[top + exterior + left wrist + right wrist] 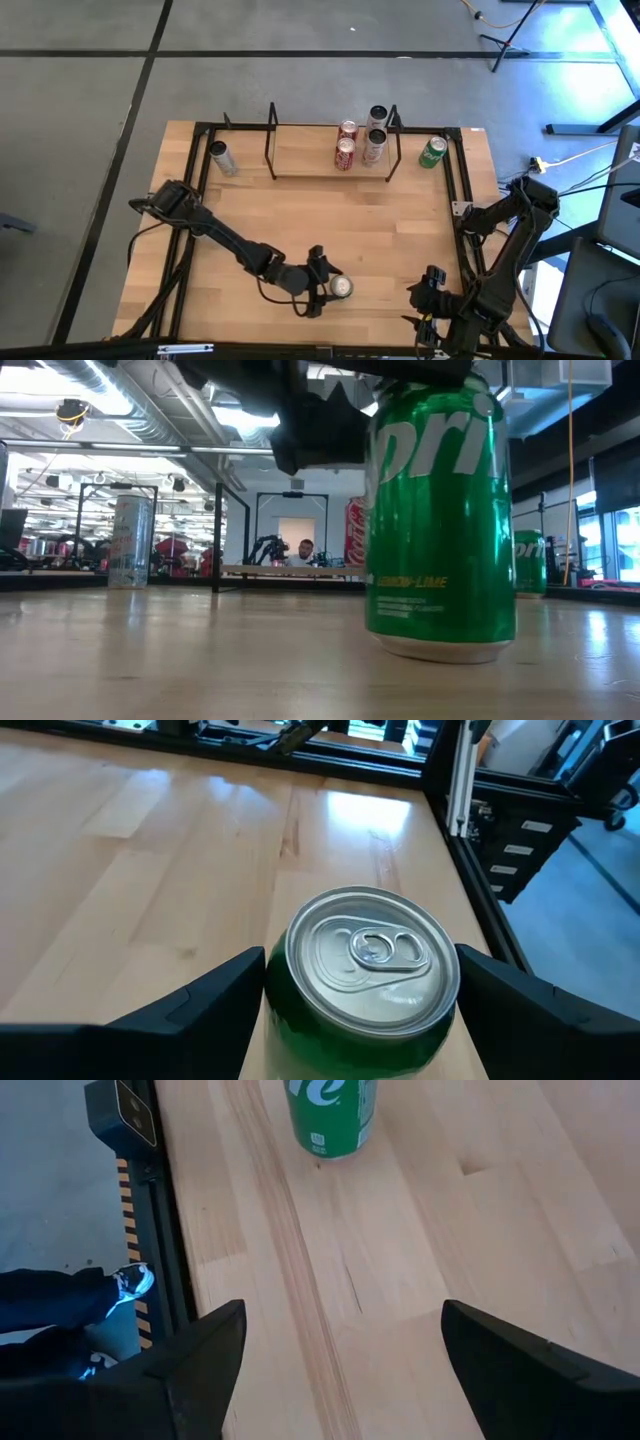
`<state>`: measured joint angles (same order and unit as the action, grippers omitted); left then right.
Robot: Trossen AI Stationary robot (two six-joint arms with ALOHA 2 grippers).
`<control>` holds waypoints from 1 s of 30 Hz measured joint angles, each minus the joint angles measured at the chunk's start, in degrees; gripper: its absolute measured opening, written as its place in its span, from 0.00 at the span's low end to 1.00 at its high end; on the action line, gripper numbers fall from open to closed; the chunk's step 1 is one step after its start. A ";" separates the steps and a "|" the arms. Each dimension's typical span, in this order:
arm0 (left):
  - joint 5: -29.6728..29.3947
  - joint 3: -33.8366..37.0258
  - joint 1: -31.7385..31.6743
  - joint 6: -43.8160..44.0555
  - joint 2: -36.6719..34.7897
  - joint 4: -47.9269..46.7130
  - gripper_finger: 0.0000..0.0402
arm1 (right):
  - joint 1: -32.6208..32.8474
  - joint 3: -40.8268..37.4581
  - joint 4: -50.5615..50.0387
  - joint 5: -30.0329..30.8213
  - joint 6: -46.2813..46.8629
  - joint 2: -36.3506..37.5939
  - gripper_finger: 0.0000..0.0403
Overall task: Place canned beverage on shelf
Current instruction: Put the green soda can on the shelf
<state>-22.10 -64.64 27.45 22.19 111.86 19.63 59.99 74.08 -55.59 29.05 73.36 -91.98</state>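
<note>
- On the table (300,220), a green can (342,288) standing upright near the front edge, at about 6 o'clock in the high view.
- Left arm stretched long and low from its base at 9 o'clock, bent at the elbow, reaching down toward 6 o'clock.
- Left gripper (332,286) right at the green can, wrist above and behind it.
- In the left wrist view, the can's shiny top (372,955) sitting between the two dark fingers (200,1005).
- Fingers spread apart, one on each side of the can, very close to its sides.
- In the low view, the same can (440,510) flat on the wood, with the dark left gripper (320,420) just over its top.
- Shelf (330,150) far from this can, at 12 o'clock on the table.
- Four cans on the shelf, toward its right end: two red ones (346,142) and two pale ones (376,132).
- Another green can (433,151) just beside the shelf's right end, at about 1 o'clock.
- A silver can (220,157) off the shelf's left end, at about 10 o'clock.
- Right arm folded up at the 4 o'clock corner, waiting.
- Right gripper (432,288) well above the table near the front edge at 5 o'clock, fingers (200,1360) wide apart with only bare wood between them.
- A person (305,550) far back in the room, past the table.
</note>
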 joint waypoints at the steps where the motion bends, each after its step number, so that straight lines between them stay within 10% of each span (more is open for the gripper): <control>1: 0.08 0.00 -0.09 -0.17 0.21 0.71 0.74 | 0.00 0.00 0.00 0.01 -0.01 0.00 0.80; 19: 3.88 0.18 -0.81 3.20 0.28 3.15 0.75 | 0.00 0.00 0.00 1.38 0.04 0.00 0.80; 30: 2.78 0.17 -0.93 4.82 0.28 1.76 0.96 | 0.00 0.01 0.00 1.40 0.04 0.00 0.80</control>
<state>-19.33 -64.47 26.52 27.01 112.14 21.39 59.99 74.09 -55.59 30.46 73.41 -91.98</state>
